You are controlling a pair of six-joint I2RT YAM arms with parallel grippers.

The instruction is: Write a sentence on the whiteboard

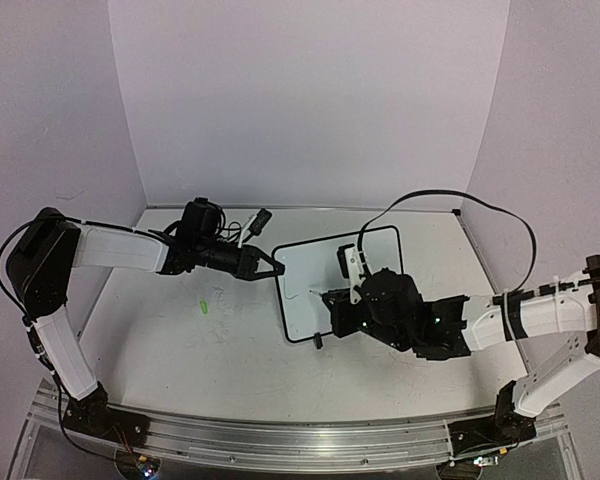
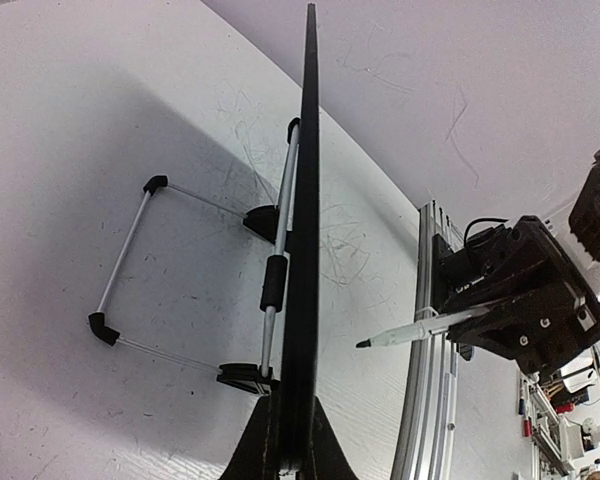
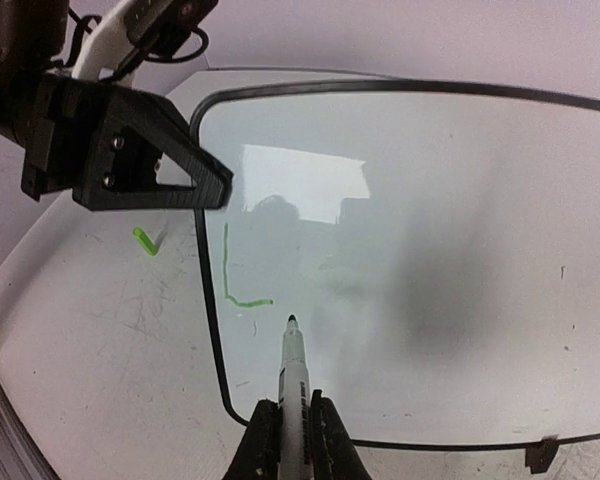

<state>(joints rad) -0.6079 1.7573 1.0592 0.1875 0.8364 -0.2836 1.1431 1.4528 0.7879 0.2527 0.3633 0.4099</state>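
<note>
The whiteboard (image 1: 355,270) stands tilted at mid-table on a wire stand (image 2: 130,250). My left gripper (image 1: 270,267) is shut on the board's black frame at its left edge. In the left wrist view the frame (image 2: 306,200) runs edge-on between my fingers (image 2: 248,445). My right gripper (image 3: 291,412) is shut on a white marker (image 3: 293,375), also seen from the left wrist (image 2: 420,328). The marker's dark tip sits just off the board face (image 3: 430,250), right of and below a green L-shaped stroke (image 3: 227,270). The right gripper (image 1: 332,300) hovers over the board's lower left.
A small green piece (image 1: 205,305) lies on the scribbled tabletop left of the board and also shows in the right wrist view (image 3: 145,241). A metal rail (image 1: 300,435) runs along the near edge. Walls close in the back and both sides.
</note>
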